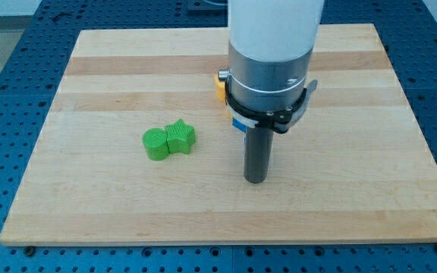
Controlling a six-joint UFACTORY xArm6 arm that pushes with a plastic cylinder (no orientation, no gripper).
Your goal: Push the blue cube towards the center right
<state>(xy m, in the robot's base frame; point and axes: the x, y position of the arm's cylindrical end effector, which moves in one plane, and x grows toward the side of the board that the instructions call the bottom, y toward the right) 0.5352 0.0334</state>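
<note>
On the wooden board, camera view:
Worktop: one pale wooden board (pixel 112 68) with lengthwise grain bands, lying on a blue perforated table (pixel 6 98).
Arm: one white and grey cylindrical arm body (pixel 271 53), coming down from the view's top edge, just right of the board's middle.
Tip: my tip (pixel 256 180) is the lower end of one straight dark rod, resting on the board below the arm body, nearer the bottom edge than the top; there are no jaws to part or close.
Green blocks: two, a green round ribbed block (pixel 155 144) touching a green star-shaped block (pixel 180 136), left of my tip and well apart from it.
Blue cube: one blue cube (pixel 239 123), only a sliver visible under the arm's collar, just above my tip.
Yellow block: one yellow block (pixel 221 84), shape unclear, mostly hidden behind the arm.
</note>
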